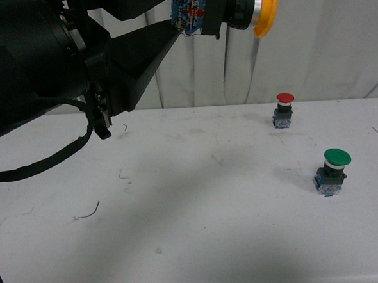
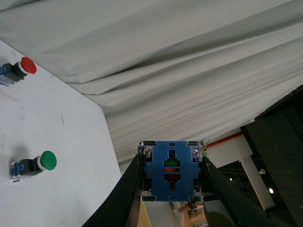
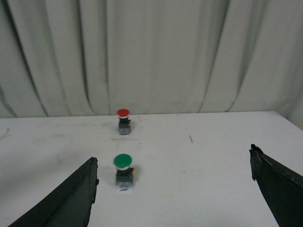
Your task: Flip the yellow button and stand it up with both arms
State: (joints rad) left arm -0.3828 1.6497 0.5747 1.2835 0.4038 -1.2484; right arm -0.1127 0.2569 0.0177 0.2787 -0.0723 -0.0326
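The yellow button [image 1: 245, 11] is held up in the air by the left gripper [image 1: 185, 15], high above the green button [image 1: 333, 169] and off to its left in the front view. It is turned on its side. Its yellow cap is pointed toward the green button's side, and its blue base is squeezed between the two black fingers [image 1: 146, 57]. In the left wrist view the yellow button [image 2: 171, 177] is seen from its flat blue end, pinched by that gripper [image 2: 171, 191], with one finger pressed on each side. The table [image 1: 182, 244] is not touched by the yellow button, and the white curtain [image 1: 324, 43] is seen behind it. The green button is stood upright on the table, cap up. The red button [image 1: 284, 109] is stood upright too, farther back than the green button and a little to its left. Both are seen small in the left wrist view, the red button [image 2: 19, 70] and the green button [image 2: 35, 163]. The right gripper [image 3: 173, 158] is not seen in the front view. In the right wrist view its fingers [image 3: 71, 201] are spread wide apart and nothing is held between them. The green button [image 3: 123, 170] is seen past them, with the red button [image 3: 123, 120] behind it. A black cable [image 1: 43, 164] is hung from the left arm [image 1: 23, 62], well to the left of the green button.
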